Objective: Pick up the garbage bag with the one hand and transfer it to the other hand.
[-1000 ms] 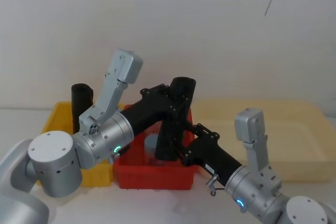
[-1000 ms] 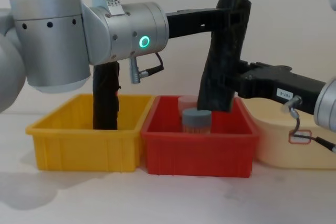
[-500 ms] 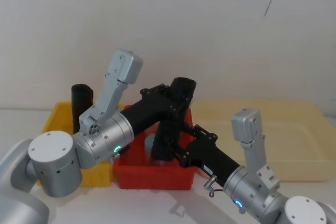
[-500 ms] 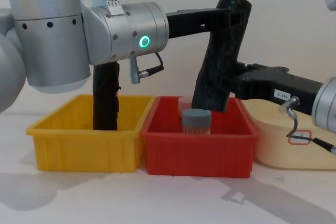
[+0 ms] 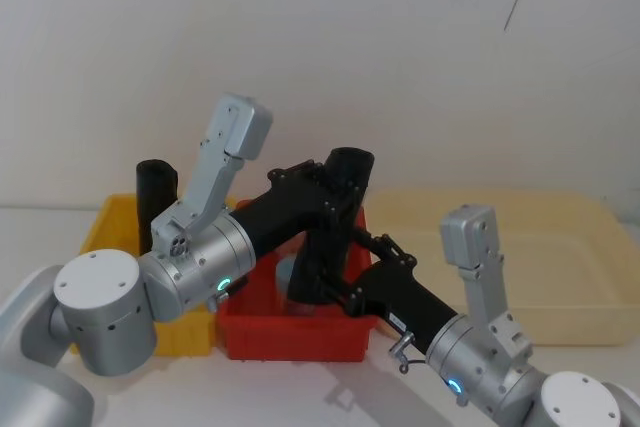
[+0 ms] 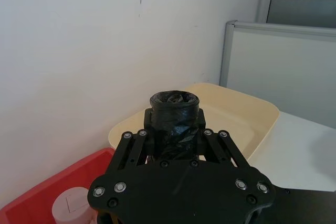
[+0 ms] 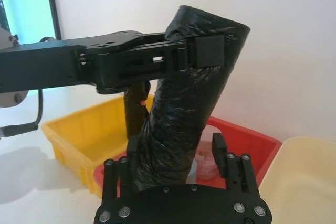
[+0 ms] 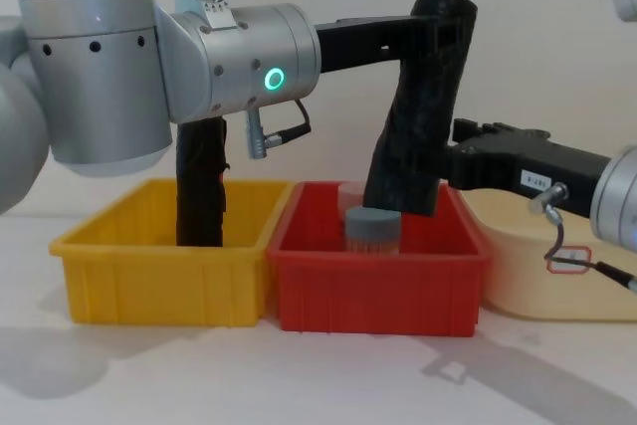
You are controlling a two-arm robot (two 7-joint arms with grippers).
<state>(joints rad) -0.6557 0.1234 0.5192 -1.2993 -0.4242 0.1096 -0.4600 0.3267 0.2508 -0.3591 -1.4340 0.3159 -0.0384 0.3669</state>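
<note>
Over the last second the garbage bag (image 8: 418, 116) has tilted further, its lower end swinging a little toward the robot's left, while its top has stayed put in the left gripper (image 8: 430, 35). That gripper, on the arm with the glowing green ring, reaches across from the left, and its jaws are clamped on the bag just below the top rim. The bag hangs in the air, slanting, with its lower end above the red bin (image 8: 378, 286) and just behind a grey-capped jar (image 8: 372, 228) standing in that bin.

The right gripper (image 7: 176, 153), the one with the small white label, comes in from the right at the bag's lower part. Its jaws are spread to either side of the roll, with one finger (image 7: 219, 148) standing clear of the plastic.

A second black roll (image 8: 199, 186) stands upright in the yellow bin (image 8: 159, 281) beside the red one, and a cream tray (image 8: 528, 276) sits on the tabletop (image 8: 299, 375) to the right.
</note>
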